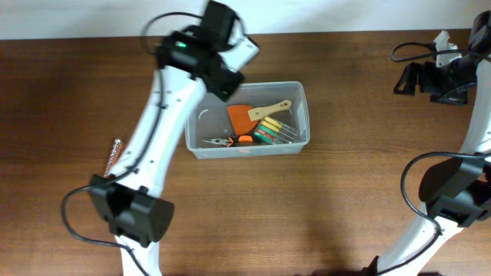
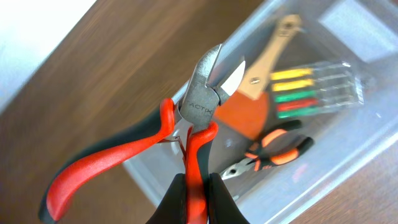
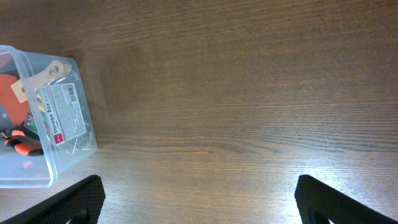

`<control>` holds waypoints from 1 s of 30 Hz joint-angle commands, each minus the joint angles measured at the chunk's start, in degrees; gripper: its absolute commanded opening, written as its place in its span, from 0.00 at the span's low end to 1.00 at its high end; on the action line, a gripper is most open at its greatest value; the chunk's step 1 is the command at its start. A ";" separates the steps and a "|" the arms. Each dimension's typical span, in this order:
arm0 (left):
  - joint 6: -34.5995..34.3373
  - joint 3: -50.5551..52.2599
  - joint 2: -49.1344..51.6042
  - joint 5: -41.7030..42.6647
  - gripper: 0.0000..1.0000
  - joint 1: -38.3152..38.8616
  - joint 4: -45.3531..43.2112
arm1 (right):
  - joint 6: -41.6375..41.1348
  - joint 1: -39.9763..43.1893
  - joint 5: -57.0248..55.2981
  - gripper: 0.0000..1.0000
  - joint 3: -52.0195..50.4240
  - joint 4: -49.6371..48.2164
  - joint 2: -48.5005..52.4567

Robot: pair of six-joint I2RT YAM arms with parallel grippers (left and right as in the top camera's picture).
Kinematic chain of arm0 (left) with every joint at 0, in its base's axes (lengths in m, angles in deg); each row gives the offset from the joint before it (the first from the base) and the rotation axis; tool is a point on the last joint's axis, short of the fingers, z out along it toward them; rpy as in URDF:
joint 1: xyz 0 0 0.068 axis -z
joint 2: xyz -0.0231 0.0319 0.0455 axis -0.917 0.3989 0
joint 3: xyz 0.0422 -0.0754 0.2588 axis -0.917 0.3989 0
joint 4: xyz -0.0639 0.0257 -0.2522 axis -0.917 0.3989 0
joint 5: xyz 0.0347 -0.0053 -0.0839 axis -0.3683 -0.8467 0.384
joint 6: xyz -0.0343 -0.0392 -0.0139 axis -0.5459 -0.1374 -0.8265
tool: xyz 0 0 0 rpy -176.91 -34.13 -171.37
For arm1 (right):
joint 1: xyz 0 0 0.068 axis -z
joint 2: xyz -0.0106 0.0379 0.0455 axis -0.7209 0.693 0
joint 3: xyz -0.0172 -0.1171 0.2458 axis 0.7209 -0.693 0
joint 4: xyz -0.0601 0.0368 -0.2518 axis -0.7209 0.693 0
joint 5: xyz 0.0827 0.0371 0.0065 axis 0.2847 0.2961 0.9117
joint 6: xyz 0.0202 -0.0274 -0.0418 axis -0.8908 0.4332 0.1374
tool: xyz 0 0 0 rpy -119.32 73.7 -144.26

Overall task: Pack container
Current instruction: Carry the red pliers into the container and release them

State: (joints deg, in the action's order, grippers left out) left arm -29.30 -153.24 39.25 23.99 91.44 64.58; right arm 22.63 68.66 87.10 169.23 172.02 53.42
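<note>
Clamping red-handled cutters (image 2: 199, 106) above the container (image 1: 249, 151), the left pincer (image 2: 198, 190) seems nearly done: several tools lie inside, one slim rod (image 1: 115, 152) waits on the desk (image 1: 345, 215).

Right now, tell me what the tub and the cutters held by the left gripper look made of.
The container: glossy, translucent walls you can see through, likely plastic. The cutters: dull grey metal head with stamped lettering; red-and-black handles look like matte rubbery sleeves.

Red-and-black-handled cutters (image 2: 198, 107), orange-bladed scraper (image 2: 245, 115), translucent clear container (image 1: 304, 115), brown wood-grain table (image 3: 249, 93)
</note>
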 commanded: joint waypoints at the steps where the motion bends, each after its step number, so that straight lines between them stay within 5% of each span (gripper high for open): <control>1: 8.09 0.98 4.63 -2.12 0.02 1.49 -0.28 | 0.13 0.00 0.74 0.98 -0.35 -0.09 0.24; 10: 11.34 0.98 16.39 -4.87 0.02 0.42 -0.35 | 0.13 0.00 0.74 0.98 -0.35 -0.09 0.24; 20: 15.96 0.98 18.14 -4.63 0.02 -3.48 -0.26 | 0.13 0.00 0.74 0.98 -0.35 -0.09 0.24; 21: 15.93 0.98 18.14 -4.17 0.11 -3.76 0.07 | 0.13 0.00 0.74 0.98 -0.35 -0.09 0.24; 22: 15.93 0.98 18.12 -3.93 0.39 -3.76 0.63 | 0.13 0.00 0.74 0.98 -0.35 -0.09 0.24; 23: 15.96 0.92 18.10 -3.98 0.86 -3.74 1.44 | 0.13 0.00 0.74 0.98 -0.35 -0.09 0.24; 24: 15.96 0.83 18.03 -3.98 0.99 -3.65 2.69 | 0.13 0.00 0.74 0.98 -0.35 -0.09 0.24; 30: 15.13 -2.56 16.94 -4.00 0.99 -2.82 10.69 | 0.11 0.00 0.74 0.98 -0.35 -0.09 0.24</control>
State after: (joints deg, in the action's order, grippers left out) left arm -14.43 -152.54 58.51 19.99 87.97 73.41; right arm 22.61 68.66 87.10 169.23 172.02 53.42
